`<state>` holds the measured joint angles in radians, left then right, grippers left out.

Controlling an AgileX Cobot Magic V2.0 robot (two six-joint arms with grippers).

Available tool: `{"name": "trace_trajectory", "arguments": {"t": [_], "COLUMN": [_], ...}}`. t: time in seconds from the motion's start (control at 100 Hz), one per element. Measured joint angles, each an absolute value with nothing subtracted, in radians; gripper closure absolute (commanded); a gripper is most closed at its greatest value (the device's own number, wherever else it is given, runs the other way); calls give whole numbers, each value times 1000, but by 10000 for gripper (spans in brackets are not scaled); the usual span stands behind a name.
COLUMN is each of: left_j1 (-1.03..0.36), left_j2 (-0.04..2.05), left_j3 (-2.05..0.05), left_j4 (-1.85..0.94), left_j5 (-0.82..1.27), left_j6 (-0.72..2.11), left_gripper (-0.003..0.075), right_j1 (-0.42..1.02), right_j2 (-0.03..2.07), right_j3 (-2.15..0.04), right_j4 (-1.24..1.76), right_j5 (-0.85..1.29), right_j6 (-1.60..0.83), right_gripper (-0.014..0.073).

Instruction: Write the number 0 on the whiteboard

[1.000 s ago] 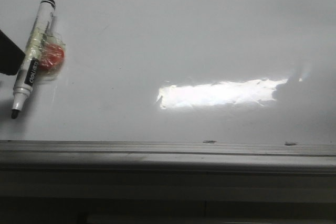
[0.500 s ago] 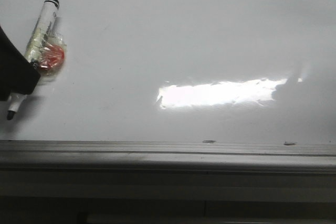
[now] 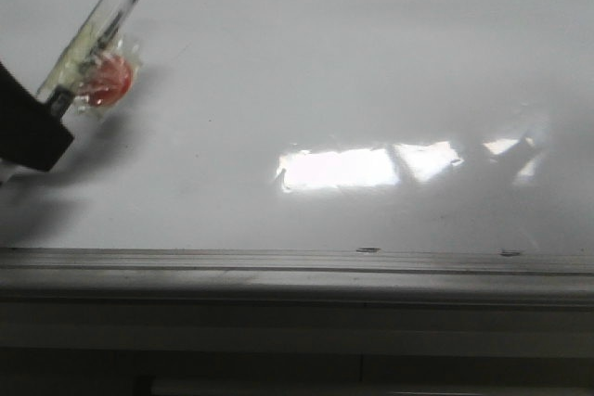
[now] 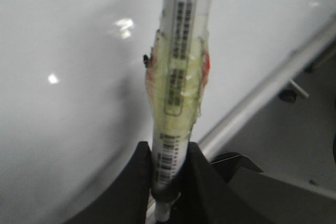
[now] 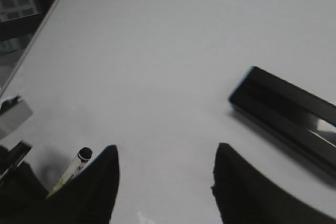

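Observation:
The whiteboard is a glossy white board with a glare strip, and no number 0 shows on it. A white marker with yellowish tape and a red blob taped to it is tilted, its black cap end raised toward the back. My left gripper is shut on the marker's lower barrel at the left edge of the front view. The left wrist view shows the jaws clamping the marker; its tip is hidden. My right gripper is open and empty above the whiteboard.
The board's grey metal frame runs along the near edge, with tiny dark specks beside it. A long black bar lies on the board in the right wrist view. The marker's cap end shows beside the right gripper's finger.
My left gripper came in over the marker lying on the board and shut on it. The marker now tilts up, its cap end further back and to the right. The glare strip has broken up.

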<state>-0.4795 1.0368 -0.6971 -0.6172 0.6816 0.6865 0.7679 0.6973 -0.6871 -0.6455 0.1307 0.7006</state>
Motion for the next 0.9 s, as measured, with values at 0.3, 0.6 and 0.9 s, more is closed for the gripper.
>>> {"name": "trace_trajectory", "arguments": {"t": [0.3, 0.6, 0.9], "left_j1": [-672, -722, -726], "left_j2": [916, 915, 905], "left_j3": [-798, -801, -801], "left_j4": [-527, -477, -424], "left_j5": [799, 853, 862], "left_j6": [993, 1016, 1126], "left_gripper": [740, 740, 740], "right_j1": [1087, 1269, 1358], "right_j2": [885, 1009, 1012], "right_j3": [-755, -873, -880], "right_j4": [-849, -841, -833], "right_j5": [197, 373, 464], "right_j6": [688, 686, 682], "right_gripper": [244, 244, 244]}}
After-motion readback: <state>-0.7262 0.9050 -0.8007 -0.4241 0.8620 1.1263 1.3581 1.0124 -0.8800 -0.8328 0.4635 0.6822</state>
